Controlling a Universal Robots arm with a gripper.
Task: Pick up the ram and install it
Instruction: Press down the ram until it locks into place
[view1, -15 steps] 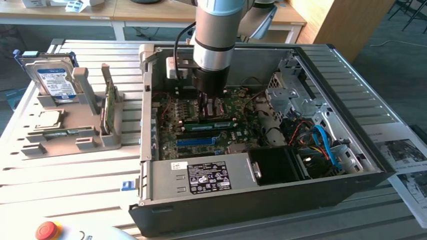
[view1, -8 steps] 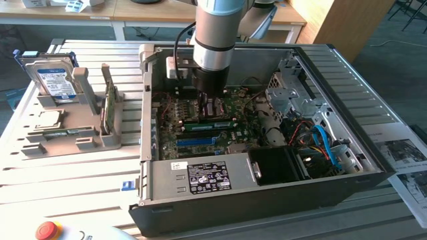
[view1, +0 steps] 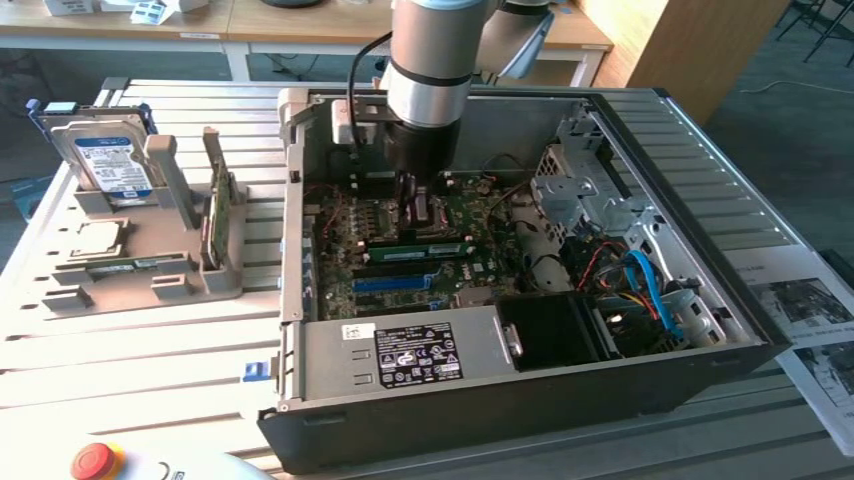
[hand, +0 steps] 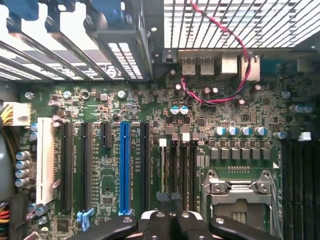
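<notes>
The open computer case (view1: 534, 290) holds the motherboard (hand: 150, 140); the gripper (hand: 170, 225), jaws pressed together on nothing, hangs over its slots. The ram (view1: 418, 245) lies at the arm's six o'clock, beside the blue slot (view1: 654, 290).

The end effector (hand: 170, 220) hung shut just above the green motherboard (hand: 150, 105), its black fingers (hand: 158, 225) pressed together over the dark slots beside the square metal socket (hand: 239, 192). A blue slot (hand: 124, 167) and a white slot (hand: 45, 157) stood upright nearby. Red and black twisted wires (hand: 220, 92) crossed the board near the rear ports (hand: 217, 65).
</notes>
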